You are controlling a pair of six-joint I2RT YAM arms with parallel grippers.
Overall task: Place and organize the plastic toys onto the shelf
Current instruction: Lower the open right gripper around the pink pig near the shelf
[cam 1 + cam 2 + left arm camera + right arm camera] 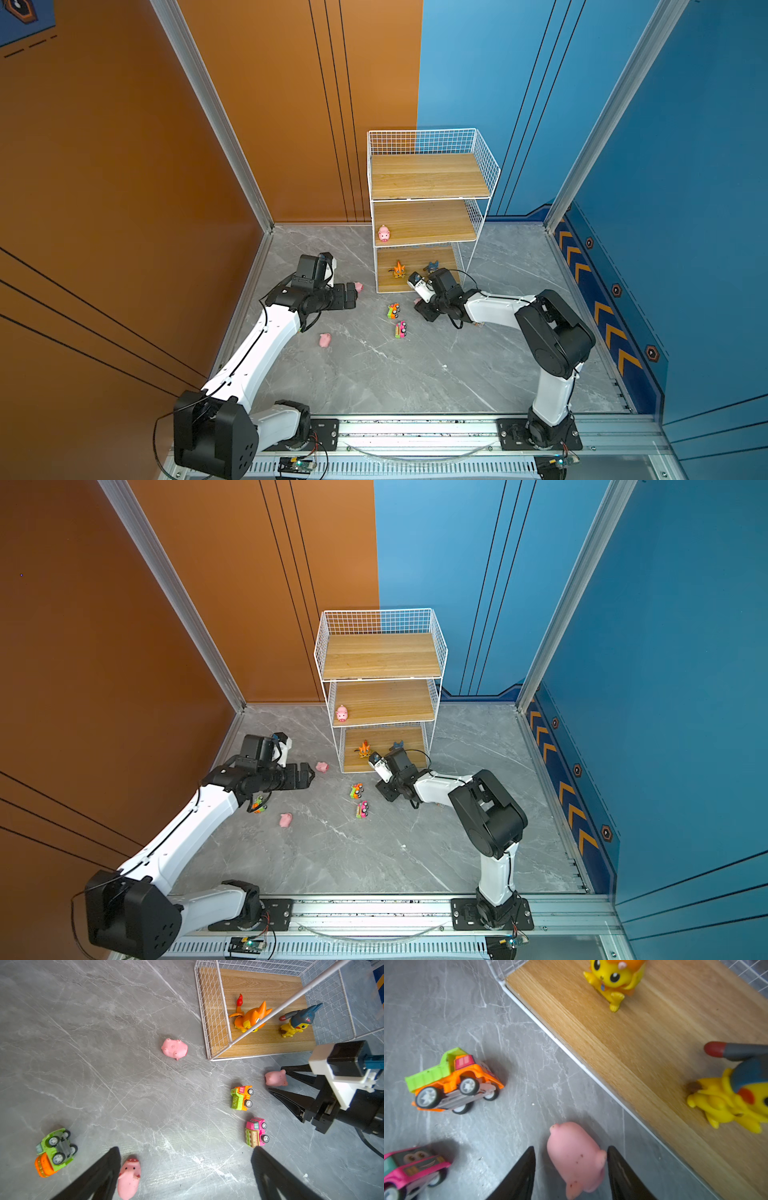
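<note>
Grey marble floor [467, 1012], right claw [571, 1147] straddles a pink pig [577, 1165] lower middle, not quite pinching, left claw [186, 1148] gapes wide.

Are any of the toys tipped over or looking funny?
Yes. The green car lies wheels-up on the floor, and the orange car is tipped on its side near the shelf.

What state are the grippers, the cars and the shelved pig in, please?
Left gripper: open, empty.
Right gripper: open, straddling a floor pig.
Shelf pig: upright on middle board.
Orange truck: on its side.
Pink car: on its side.
Green car: upside down.
</note>
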